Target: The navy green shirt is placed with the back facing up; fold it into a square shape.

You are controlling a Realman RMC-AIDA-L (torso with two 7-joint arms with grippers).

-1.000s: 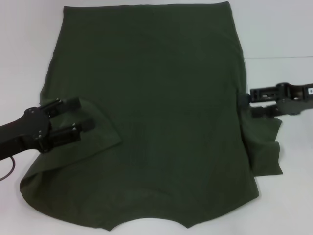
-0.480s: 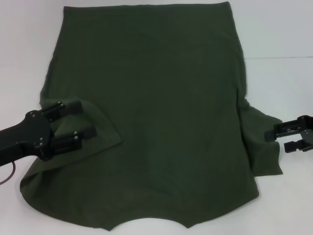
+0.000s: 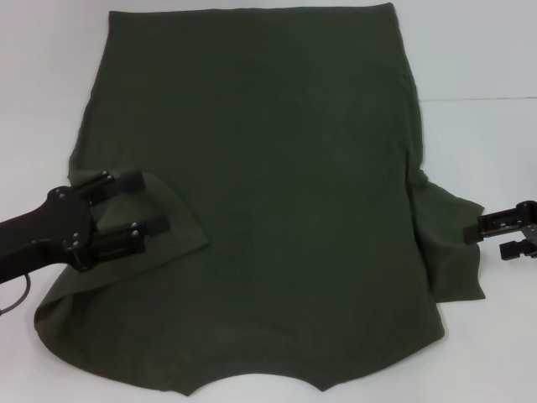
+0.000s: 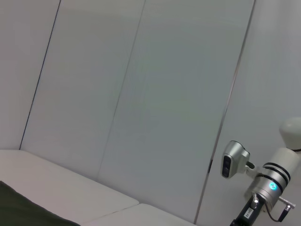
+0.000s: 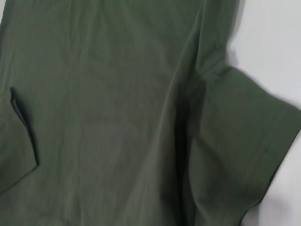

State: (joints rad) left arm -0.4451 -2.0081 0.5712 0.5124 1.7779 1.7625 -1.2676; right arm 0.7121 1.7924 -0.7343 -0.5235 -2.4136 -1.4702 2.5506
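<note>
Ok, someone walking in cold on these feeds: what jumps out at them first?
The olive green shirt fills nearly the whole white table, plain side up, collar edge nearest the robot. The left gripper, fingers open, sits over the left sleeve folded onto the body. The right gripper hangs open just beyond the unfolded right sleeve.

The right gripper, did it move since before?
Yes. The right gripper went down and outward, off the dark olive-green cotton shirt's sleeve edge toward the picture's right side.
</note>
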